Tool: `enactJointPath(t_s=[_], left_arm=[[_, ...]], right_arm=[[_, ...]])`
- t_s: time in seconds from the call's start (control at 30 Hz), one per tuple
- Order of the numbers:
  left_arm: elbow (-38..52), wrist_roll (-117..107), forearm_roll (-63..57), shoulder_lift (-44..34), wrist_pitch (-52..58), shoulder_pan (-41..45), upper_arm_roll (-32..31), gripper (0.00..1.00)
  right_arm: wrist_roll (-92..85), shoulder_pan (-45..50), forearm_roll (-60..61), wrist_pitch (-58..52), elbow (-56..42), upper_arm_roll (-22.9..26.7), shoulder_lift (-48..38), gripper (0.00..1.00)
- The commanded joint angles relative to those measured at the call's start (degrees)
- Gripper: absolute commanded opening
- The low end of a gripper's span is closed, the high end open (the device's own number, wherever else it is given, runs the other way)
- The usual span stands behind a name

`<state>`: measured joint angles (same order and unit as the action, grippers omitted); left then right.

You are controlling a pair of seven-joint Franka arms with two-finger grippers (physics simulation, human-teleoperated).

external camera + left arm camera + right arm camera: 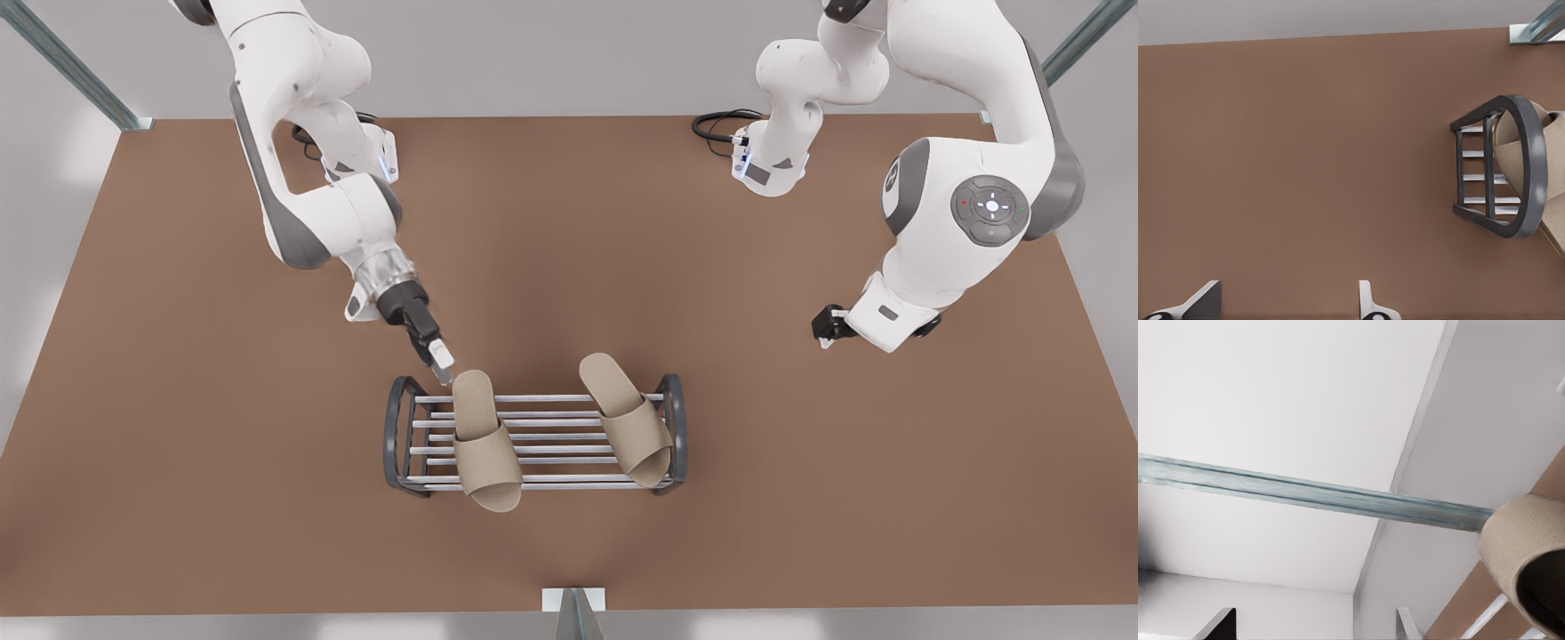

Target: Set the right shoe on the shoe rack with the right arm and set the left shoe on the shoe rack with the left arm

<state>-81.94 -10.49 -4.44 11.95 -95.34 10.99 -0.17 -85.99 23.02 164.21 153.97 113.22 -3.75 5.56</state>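
The low shoe rack (533, 436) of dark grey arched end frames and silver bars is standing on the brown worktop (178, 444), and both beige open-toe fabric slippers are lying across its bars. The slipper on the front view's left (484, 440) is resting with its toe overhanging the near bar. The slipper on the front view's right (627, 418) is lying at a slant beside the end frame. Judged from this, both placements are looking done.

These slippers are likely light and soft, with a flexible sole and a strap that gives under pressure. A hold across the heel edge of the sole should be the firmest. They could shift on the smooth bars if nudged.

The right pincer (442, 363) is hanging tilted just beside the heel of the slipper on the front view's left. Its fingers are standing wide apart, gripping nothing. The right wrist view (1311, 623) is showing that slipper (1521, 533) close by.

The left pincer (827, 324) is waiting well apart from the rack, high over the worktop on the front view's right, its arm folded at the elbow. In the left wrist view it (1285, 303) is spread wide, empty, and facing bare worktop beside the rack's end frame (1531, 167).
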Motion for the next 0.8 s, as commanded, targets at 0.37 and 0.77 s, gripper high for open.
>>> enactJointPath(t_s=[0.37,0.77], left_arm=[[0.02,-1.72,-0.05,-1.05,1.91,0.44,-0.79,1.00],[0.72,-4.98,-0.05,-0.53,2.26,1.58,-1.23,1.00]], right_arm=[[71.13,-19.95,-144.36,-55.89,-18.83,22.30,-0.19,1.00],[91.44,-17.40,-159.99,-58.53,-15.84,8.85,0.25,1.00]])
